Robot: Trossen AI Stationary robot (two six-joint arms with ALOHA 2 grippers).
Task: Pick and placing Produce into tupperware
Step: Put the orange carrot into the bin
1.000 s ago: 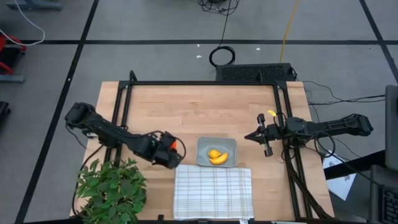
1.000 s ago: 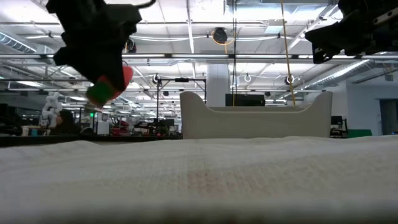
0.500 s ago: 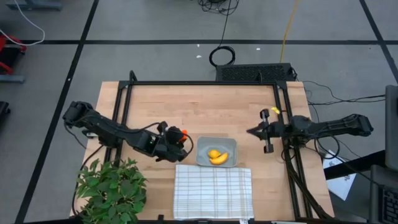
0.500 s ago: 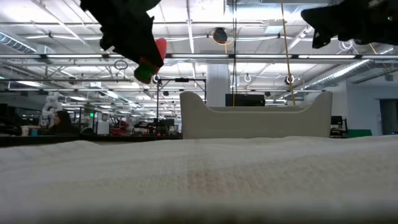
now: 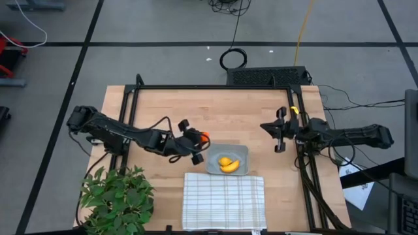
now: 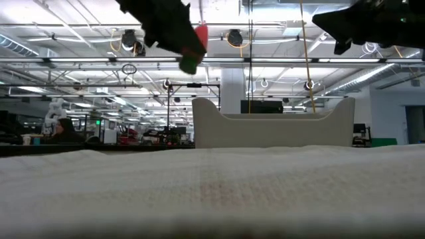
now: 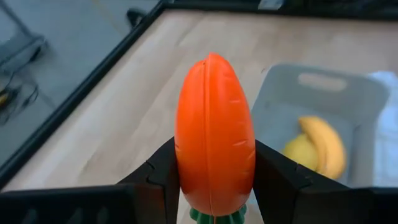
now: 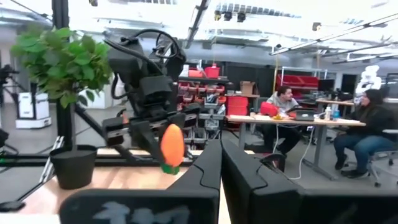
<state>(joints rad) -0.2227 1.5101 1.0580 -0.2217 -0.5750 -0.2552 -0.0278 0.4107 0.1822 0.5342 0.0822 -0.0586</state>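
Pinching the carrot [image 7: 214, 137], the left gripper [image 5: 194, 145] hangs seemingly just short of the tupperware [image 5: 240, 152] rim; right gripper [image 5: 277, 130] shut.

carrot [image 7: 214, 137] — orange, gripped, airborne | banana [image 5: 229, 167], lemon [image 5: 225, 161] — inside grey tupperware [image 5: 239, 151]

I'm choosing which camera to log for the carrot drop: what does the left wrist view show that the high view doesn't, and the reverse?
Only the left wrist view shows the carrot squeezed between the two fingers and its green top beneath.

Only the high view shows the right pincer waiting over the table's right side, the whole checked cloth and the plant.

Both show the left pincer holding the carrot near the tupperware, with the banana and lemon inside.
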